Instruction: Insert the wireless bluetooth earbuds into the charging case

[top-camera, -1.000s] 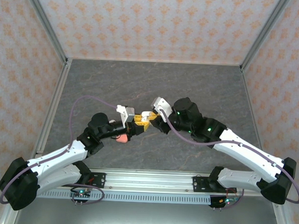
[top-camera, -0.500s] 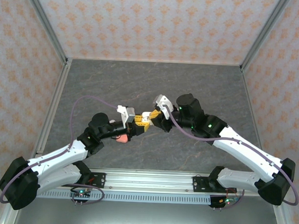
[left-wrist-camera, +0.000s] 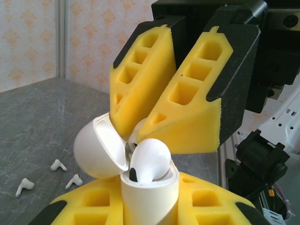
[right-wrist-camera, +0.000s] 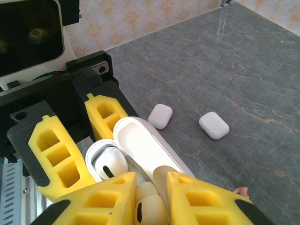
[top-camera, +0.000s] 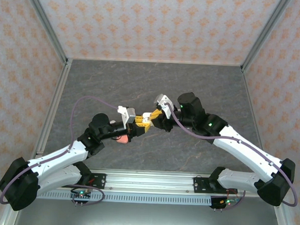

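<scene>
My left gripper [left-wrist-camera: 150, 204] is shut on the white charging case [left-wrist-camera: 151, 197], held upright with its lid [left-wrist-camera: 96, 152] swung open. One white earbud [left-wrist-camera: 149, 158] sits in the case, its top showing. My right gripper [right-wrist-camera: 151, 204] is shut on a second white earbud [right-wrist-camera: 151, 208] right above the case's free slot, next to the lid [right-wrist-camera: 145, 145]. In the top view the two grippers [top-camera: 145, 120] meet above the table's middle. Three loose white earbuds [left-wrist-camera: 58, 165] lie on the table behind.
Two closed white cases [right-wrist-camera: 160, 116] [right-wrist-camera: 213, 125] lie on the grey table [right-wrist-camera: 243, 70] beyond the grippers. A pink object [top-camera: 122, 138] lies under the left arm. Patterned walls [top-camera: 154, 23] enclose the table.
The right arm has turned its gripper slightly at the open case. The left arm has stayed put with the case.
</scene>
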Controlling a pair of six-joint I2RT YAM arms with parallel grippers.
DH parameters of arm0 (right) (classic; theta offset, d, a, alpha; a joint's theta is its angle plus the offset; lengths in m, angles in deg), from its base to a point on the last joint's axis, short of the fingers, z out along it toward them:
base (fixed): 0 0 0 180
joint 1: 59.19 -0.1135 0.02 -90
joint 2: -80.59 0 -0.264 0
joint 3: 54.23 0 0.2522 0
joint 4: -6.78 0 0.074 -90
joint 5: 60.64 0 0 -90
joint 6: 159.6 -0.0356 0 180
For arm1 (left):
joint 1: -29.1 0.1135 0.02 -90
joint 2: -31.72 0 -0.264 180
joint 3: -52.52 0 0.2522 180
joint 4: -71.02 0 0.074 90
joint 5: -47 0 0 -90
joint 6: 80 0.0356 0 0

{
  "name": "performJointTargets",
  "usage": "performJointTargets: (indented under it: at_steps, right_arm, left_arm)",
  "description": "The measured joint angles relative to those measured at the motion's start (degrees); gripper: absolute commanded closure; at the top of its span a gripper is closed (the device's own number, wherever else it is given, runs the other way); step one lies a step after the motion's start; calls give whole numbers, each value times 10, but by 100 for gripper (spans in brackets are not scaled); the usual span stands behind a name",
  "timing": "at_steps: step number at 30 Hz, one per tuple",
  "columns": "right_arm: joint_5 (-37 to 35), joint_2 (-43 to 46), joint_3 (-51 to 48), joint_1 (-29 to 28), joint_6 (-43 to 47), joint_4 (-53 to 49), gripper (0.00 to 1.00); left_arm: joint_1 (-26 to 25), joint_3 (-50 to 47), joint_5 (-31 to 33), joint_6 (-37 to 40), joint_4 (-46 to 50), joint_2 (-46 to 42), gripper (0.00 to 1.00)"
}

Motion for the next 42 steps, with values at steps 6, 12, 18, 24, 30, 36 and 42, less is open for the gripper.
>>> performJointTargets:
  at_steps: [6,12,18,24,30,36,42]
  right_arm:
    - [0,-1,1,1,-4,0,68]
    - [-2,-3,10,1,-7,-4,65]
    - [-2,-5,21,3,-8,-12,60]
    - [-17,-4,42,6,-9,-23,57]
    - [-28,8,45,16,-11,-37,48]
    - [32,50,29,69,-56,-25,19]
    - [120,28,8,77,-113,1,1]
  left_arm:
    - [0,0,0,0,0,3,100]
    - [0,0,0,0,-2,4,100]
    - [0,0,0,0,-3,4,100]
    - [-5,0,-4,0,-4,4,100]
    - [-6,0,-5,0,-5,4,100]
    - [-6,1,-5,0,-5,4,100]
    - [-6,9,-5,0,-7,10,100]
